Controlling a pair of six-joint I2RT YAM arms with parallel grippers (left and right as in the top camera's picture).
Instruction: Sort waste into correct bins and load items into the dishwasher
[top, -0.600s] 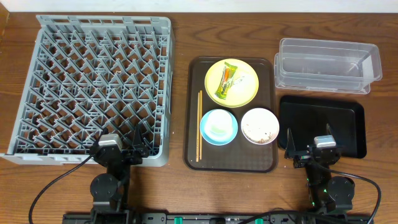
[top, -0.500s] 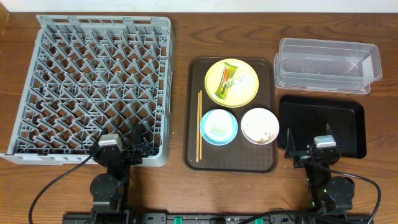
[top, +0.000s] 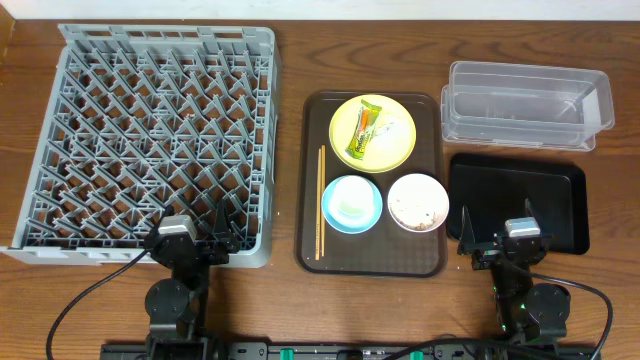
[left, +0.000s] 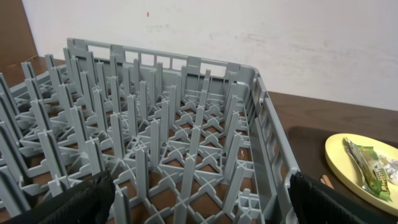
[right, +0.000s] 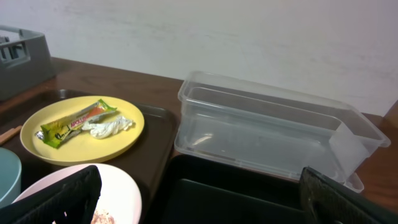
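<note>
The pale yellow plate (top: 373, 132) on the brown tray holds the green-yellow-orange snack wrapper (top: 364, 132); the right wrist view shows the wrapper (right: 74, 123) with a white crumpled scrap (right: 109, 126) beside it. A light blue bowl (top: 351, 204) and a white bowl with crumbs (top: 418, 203) sit in front of the plate. Chopsticks (top: 321, 200) lie along the tray's left side. The grey dish rack (top: 150, 140) is at the left. The clear tub (top: 525, 104) and black tray (top: 520, 200) are at the right. My left gripper (top: 222, 228) is open at the rack's near edge. My right gripper (top: 497, 228) is open over the black tray's near edge.
The brown serving tray (top: 432, 262) lies mid-table between the rack and the bins. A light wall runs behind the table's far edge. Cables trail from both arm bases at the near edge.
</note>
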